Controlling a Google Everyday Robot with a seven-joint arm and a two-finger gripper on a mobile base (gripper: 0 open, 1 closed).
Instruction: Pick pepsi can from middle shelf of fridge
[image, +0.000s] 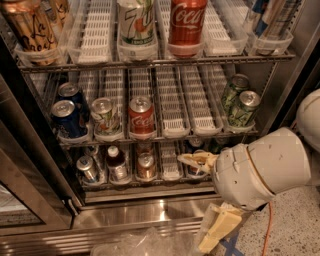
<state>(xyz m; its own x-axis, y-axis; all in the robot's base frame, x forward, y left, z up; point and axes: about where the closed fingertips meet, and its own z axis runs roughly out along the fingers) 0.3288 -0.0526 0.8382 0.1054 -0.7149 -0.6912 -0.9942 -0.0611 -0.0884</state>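
Camera view shows my tool (192, 202) spread wide, low right, so I should raise it leftward, squarely onto the front pepsi can (67, 119).

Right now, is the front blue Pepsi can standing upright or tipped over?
Upright: the pepsi can stands in the leftmost lane of the middle shelf, silver top up. The gripper hangs open at lower right.

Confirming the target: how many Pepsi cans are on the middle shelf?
2, both in the leftmost lane of the middle shelf: front pepsi can, and rear pepsi can behind it. Others could hide farther back. The gripper is open, low right, before the bottom shelf.
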